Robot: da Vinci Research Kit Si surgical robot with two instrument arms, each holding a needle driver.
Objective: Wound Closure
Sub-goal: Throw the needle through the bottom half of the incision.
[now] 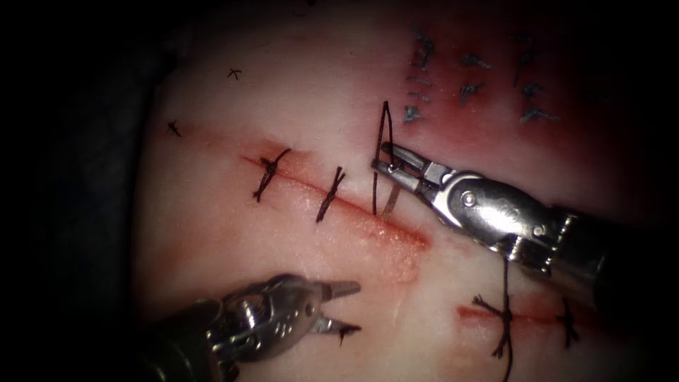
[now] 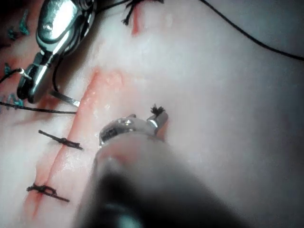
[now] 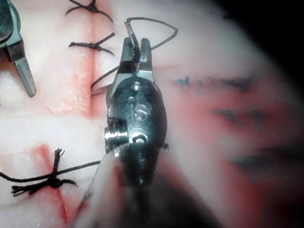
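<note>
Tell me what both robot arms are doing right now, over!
Left tool open, holds nothing, below the cut. Right tool shut on thread above the cut. Needle beneath right tool, standing in the tissue. Two finished stitches to its left.

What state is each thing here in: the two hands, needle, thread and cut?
left hand: open, empty.
right hand: shut on thread.
needle: unheld, at the cut; whether it pierces tissue unclear.
cut: two stitches tied, right end open.
</note>
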